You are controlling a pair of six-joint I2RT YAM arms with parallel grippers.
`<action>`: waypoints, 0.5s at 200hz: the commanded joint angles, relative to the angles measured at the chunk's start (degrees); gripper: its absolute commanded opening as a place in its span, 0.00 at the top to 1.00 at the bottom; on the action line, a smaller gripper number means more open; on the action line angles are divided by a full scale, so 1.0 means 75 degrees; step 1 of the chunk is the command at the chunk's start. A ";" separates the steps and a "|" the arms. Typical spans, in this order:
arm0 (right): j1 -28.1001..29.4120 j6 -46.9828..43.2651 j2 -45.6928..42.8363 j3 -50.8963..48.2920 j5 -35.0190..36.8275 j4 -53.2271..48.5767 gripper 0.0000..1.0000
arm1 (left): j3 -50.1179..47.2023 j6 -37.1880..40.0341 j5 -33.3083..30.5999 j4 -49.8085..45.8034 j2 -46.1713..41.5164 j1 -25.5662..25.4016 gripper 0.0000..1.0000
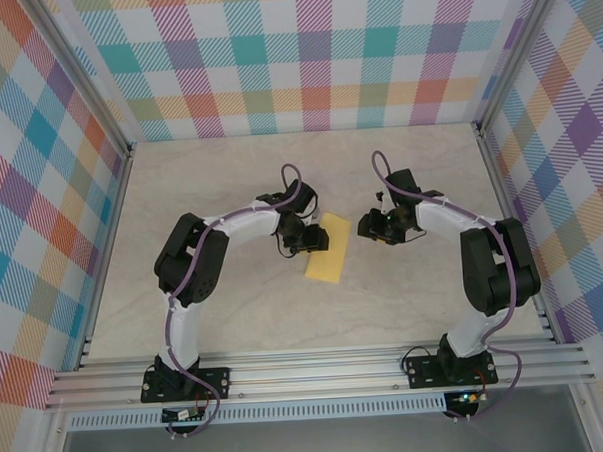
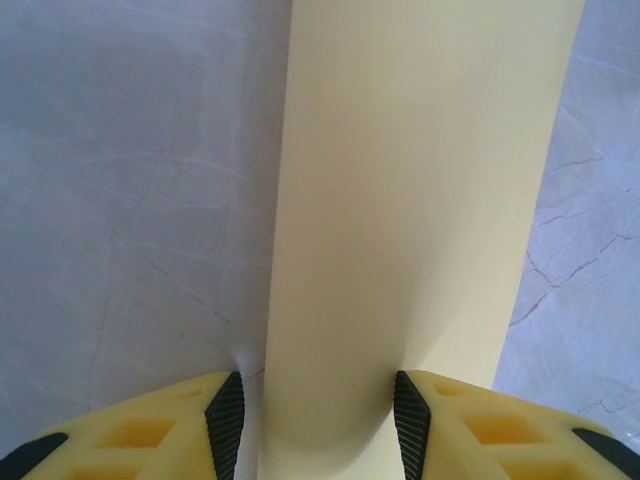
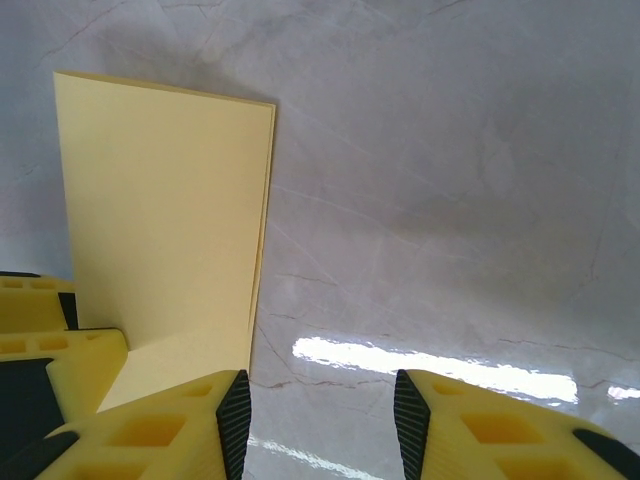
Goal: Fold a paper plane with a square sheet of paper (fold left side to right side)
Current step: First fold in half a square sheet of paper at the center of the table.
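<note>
Yellow is what you look for: the sheet of paper (image 1: 330, 253) lies flat in the middle of the table (image 1: 230, 189), folded into a long narrow rectangle. From above, its long axis runs away from the arm bases and leans a little to the right at the far end.

Your left gripper (image 1: 312, 238) sits over the sheet's left edge and covers part of it from above. In the left wrist view the sheet (image 2: 420, 200) runs straight up between the parted fingers (image 2: 226, 420). Its far end runs off the top of the frame and its near end is lost at the bottom. Its right edge slips under the right-hand finger. The jaws stand apart, not clamped on anything. You cannot tell whether the pads touch the paper.

Your right gripper (image 1: 374, 229) hangs just to the right of the sheet, its jaws apart over bare table. In the right wrist view (image 3: 318, 400) the sheet (image 3: 165, 210) lies beside its left finger. One long edge shows two layers, and the near end is hidden behind yellow fingers.
</note>
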 commanded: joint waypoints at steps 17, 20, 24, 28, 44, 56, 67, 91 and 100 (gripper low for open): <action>-0.0045 -0.0113 -0.0001 -0.0079 -0.0290 -0.0043 0.57 | 0.0202 0.0075 0.0018 -0.0415 0.0337 -0.0203 0.54; -0.0048 -0.0113 0.0007 -0.0079 -0.0306 -0.0051 0.57 | 0.0211 0.0073 0.0014 -0.0425 0.0337 -0.0203 0.54; -0.0044 -0.0119 0.0000 -0.0071 -0.0317 -0.0052 0.57 | 0.0218 0.0072 0.0009 -0.0415 0.0344 -0.0203 0.54; -0.0060 -0.0113 0.0009 -0.0068 -0.0320 -0.0052 0.57 | 0.0221 0.0072 0.0001 -0.0426 0.0342 -0.0203 0.54; -0.0052 -0.0114 0.0046 -0.0050 -0.0403 -0.0051 0.57 | 0.0235 0.0046 -0.0011 -0.0426 0.0357 -0.0203 0.54; -0.0043 -0.0103 0.0083 -0.0044 -0.0533 -0.0029 0.59 | 0.0246 0.0032 -0.0012 -0.0445 0.0374 -0.0203 0.54; -0.0045 -0.0077 0.0116 -0.0033 -0.0649 0.0011 0.60 | 0.0255 0.0029 -0.0012 -0.0451 0.0393 -0.0203 0.54; -0.0045 -0.0008 0.0208 -0.0044 -0.0956 0.0155 0.63 | 0.0263 0.0015 -0.0010 -0.0438 0.0402 -0.0203 0.54; -0.0040 0.0039 0.0242 -0.0056 -0.1058 0.0220 0.65 | 0.0270 0.0004 -0.0023 -0.0438 0.0404 -0.0203 0.54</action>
